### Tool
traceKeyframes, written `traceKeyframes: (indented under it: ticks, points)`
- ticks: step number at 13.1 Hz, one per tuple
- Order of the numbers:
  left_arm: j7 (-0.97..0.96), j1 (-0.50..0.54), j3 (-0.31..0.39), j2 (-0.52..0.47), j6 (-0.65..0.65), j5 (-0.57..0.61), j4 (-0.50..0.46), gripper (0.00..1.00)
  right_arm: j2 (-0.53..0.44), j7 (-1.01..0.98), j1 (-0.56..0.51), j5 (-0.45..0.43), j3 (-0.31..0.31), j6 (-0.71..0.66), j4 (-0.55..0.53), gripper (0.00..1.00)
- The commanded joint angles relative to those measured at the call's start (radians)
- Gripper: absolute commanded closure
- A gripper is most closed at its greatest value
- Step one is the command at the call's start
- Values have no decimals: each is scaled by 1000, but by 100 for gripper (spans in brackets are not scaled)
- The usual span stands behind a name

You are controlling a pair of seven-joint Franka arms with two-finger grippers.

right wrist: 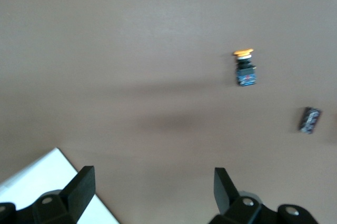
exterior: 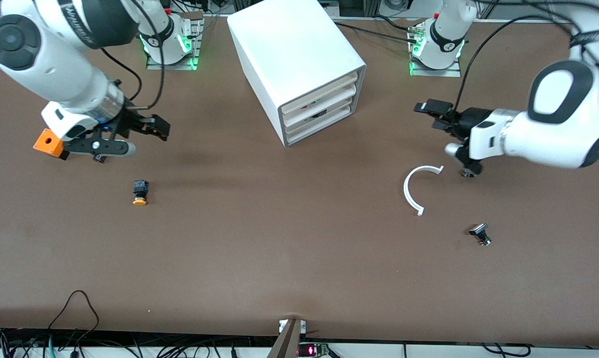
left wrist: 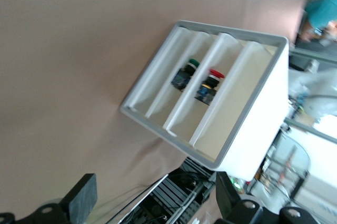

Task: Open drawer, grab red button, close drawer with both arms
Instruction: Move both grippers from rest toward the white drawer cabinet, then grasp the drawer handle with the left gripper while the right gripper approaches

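The red-capped button [left wrist: 209, 84] lies inside the white drawer cabinet [exterior: 299, 64] and shows through a gap between the drawer fronts in the left wrist view. A green-capped button [left wrist: 185, 73] lies in the gap beside it. All three drawers look pushed in. My left gripper [exterior: 428, 115] is open and empty, hovering over the table in front of the cabinet toward the left arm's end; it also shows in the left wrist view [left wrist: 155, 197]. My right gripper [exterior: 161, 128] is open and empty over the table toward the right arm's end, also in the right wrist view [right wrist: 152, 187].
An orange-capped button [exterior: 139, 192] lies on the table near the right gripper and shows in the right wrist view [right wrist: 244, 68]. An orange block [exterior: 48, 142] sits by the right arm. A white curved strip [exterior: 417, 186] and a small black part [exterior: 480, 233] lie below the left arm.
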Motion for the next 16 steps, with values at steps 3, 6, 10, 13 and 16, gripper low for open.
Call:
traceKeyframes:
  ticks: [3, 6, 10, 13, 16]
  points:
    - [200, 2, -129, 34, 242, -249, -188, 1, 64, 255, 87, 49, -6, 11, 92, 0]
    - [321, 2, -149, 45, 282, -313, -251, 1, 109, 407, 153, 49, -6, 12, 154, 0]
    - [546, 1, -173, 50, 383, -451, -399, 6, 179, 575, 252, 44, -6, 40, 231, 0]
    - [670, 1, -205, 53, 400, -534, -475, 24, 207, 668, 312, 41, -6, 112, 238, 0]
    - [782, -1, -234, 79, 402, -650, -542, 38, 235, 782, 360, 35, -8, 138, 254, 0]
